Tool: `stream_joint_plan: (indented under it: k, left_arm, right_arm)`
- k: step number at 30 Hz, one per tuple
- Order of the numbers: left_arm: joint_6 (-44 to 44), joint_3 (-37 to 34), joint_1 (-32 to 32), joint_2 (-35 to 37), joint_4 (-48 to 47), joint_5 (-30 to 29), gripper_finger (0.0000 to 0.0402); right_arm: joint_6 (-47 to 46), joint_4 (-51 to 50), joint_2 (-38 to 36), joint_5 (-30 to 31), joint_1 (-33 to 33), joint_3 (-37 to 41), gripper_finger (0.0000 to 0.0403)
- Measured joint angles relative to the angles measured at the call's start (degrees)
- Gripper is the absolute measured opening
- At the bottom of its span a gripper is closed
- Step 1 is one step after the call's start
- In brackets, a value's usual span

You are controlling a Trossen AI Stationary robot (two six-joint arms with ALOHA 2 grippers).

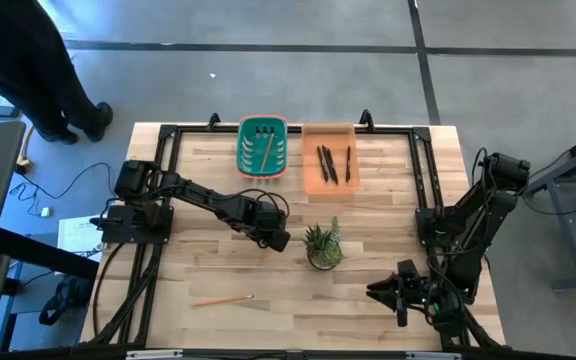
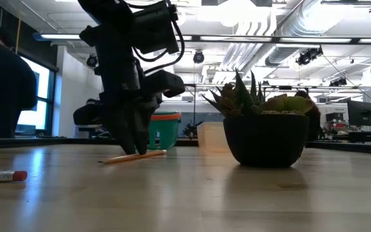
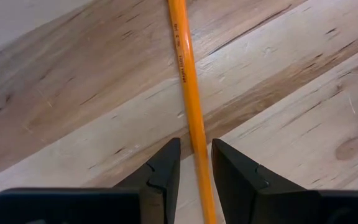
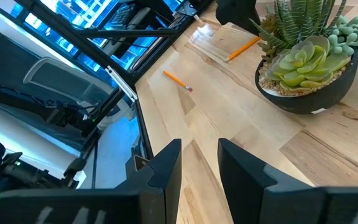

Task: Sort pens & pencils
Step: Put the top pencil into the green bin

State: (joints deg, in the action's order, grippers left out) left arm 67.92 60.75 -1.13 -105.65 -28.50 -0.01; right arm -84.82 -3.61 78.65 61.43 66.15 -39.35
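An orange pencil (image 3: 185, 68) lies flat on the table left of the plant. My left gripper (image 3: 196, 144) points steeply down over it (image 1: 276, 240). It is open, with one finger on each side of the pencil and bare wood showing in both gaps. A second pencil (image 1: 223, 299) lies near the front left. Another pencil lies in the green basket (image 1: 262, 147) at the far edge. Three black pens (image 1: 332, 163) lie in the orange tray (image 1: 308, 135) beside it. My right gripper (image 1: 393, 293) waits open at the front right, holding nothing.
A dark bowl with succulents (image 1: 323, 245) stands just right of my left gripper. A black frame (image 1: 171, 150) runs round the table's edges. A person (image 1: 28, 70) stands beyond the far left corner. Bare wood spreads across the front middle.
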Motion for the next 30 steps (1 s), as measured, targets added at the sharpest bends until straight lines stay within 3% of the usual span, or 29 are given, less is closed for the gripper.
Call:
stream_joint_plan:
  k: [25, 30]
  left_arm:
    - [-1.6, 0.04, 0.0, -0.02, -1.75, 0.63, 0.0082]
    - [-1.72, 0.0, 0.0, -0.02, -2.09, 0.61, 0.0052]
  right_arm:
    - [-0.02, -0.42, 0.0, -0.07, 0.0, 0.0, 0.0096]
    - [-0.15, -0.42, 0.0, -0.09, 0.0, 0.0, 0.0096]
